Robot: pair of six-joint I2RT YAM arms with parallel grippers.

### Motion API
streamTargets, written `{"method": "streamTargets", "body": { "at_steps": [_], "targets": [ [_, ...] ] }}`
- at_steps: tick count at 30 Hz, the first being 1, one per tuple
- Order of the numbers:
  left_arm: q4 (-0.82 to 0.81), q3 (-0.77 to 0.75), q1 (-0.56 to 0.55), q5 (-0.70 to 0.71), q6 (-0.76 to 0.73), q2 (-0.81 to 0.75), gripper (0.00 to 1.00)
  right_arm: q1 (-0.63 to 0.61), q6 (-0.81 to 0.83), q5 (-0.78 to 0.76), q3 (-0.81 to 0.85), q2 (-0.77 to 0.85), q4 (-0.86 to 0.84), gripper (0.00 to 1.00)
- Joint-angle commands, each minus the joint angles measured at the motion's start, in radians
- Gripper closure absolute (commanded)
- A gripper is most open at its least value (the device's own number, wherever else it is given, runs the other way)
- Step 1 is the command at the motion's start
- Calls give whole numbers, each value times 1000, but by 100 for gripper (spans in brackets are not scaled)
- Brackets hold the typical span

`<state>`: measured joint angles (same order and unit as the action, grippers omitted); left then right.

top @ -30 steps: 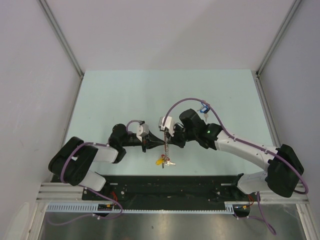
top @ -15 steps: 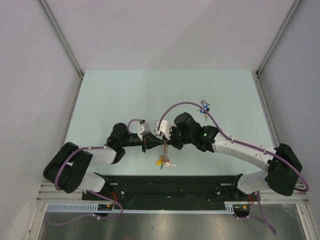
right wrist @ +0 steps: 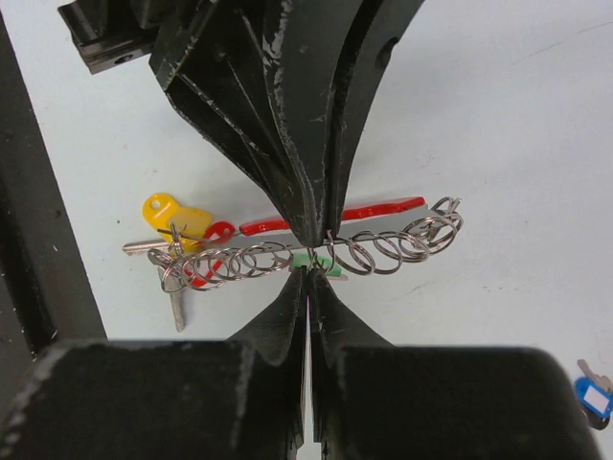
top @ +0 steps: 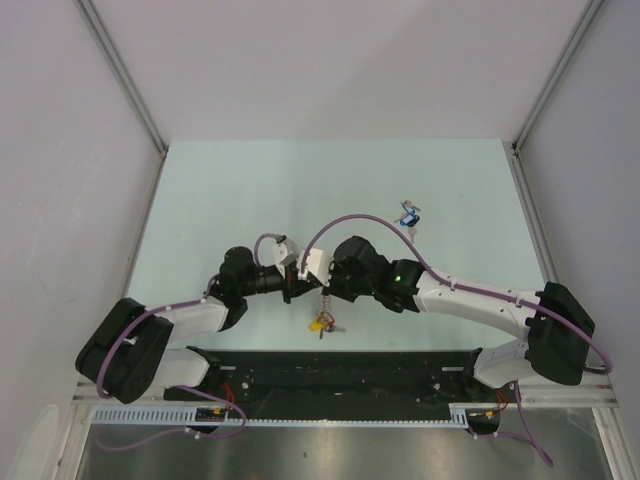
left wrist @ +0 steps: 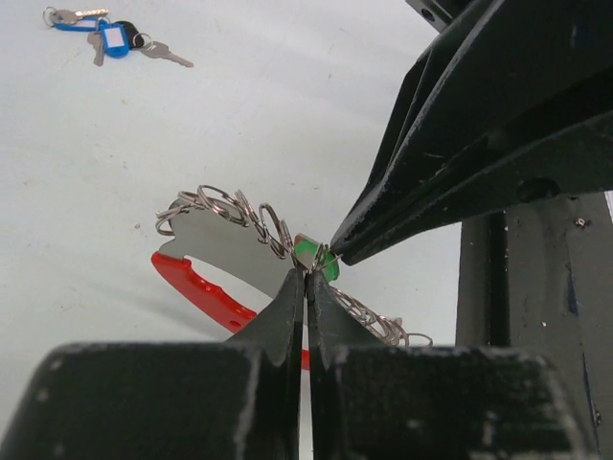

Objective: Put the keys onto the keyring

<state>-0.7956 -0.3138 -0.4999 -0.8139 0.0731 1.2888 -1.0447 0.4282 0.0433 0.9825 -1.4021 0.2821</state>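
The green-headed little metal key (left wrist: pixel 316 257) sits right in the middle, where the two sets of fingers meet tip to tip. It touches the keyring of silvery metal rings and chain (left wrist: pixel 235 213). The chain stretches out sideways on both sides of the key and is held up off the table. A curved red loop (left wrist: pixel 196 287) runs along the chain. A yellow tag (right wrist: pixel 177 216) and a small red tag (right wrist: pixel 218 233) hang close together at one end.

The left gripper (left wrist: pixel 306 278) has its fingers pressed tight together on a ring of the chain, just beside the green head. The right gripper (right wrist: pixel 308 278) has its fingers pressed tight together too, pinching the green head at their tips.

All this hangs over the near part of the pale green table (top: pixel 230 190), about halfway between left and right. The blue-headed metal key (top: pixel 408 216) lies flat on the table, farther back and to the right. It is well apart from the fingers and the keyring.
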Motion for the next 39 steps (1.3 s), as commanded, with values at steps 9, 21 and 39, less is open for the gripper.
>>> {"method": "streamTargets", "body": {
  "at_steps": [9, 21, 39],
  "targets": [
    [-468, 131, 3, 121, 281, -20, 100, 5, -78, 81, -31, 8, -101, 100],
    [-930, 183, 0, 137, 482, 185, 100, 66, -135, 185, -130, 89, -187, 100],
    [-924, 168, -2, 170, 481, 118, 100, 87, -154, 265, -162, 118, -205, 100]
  ]
}}
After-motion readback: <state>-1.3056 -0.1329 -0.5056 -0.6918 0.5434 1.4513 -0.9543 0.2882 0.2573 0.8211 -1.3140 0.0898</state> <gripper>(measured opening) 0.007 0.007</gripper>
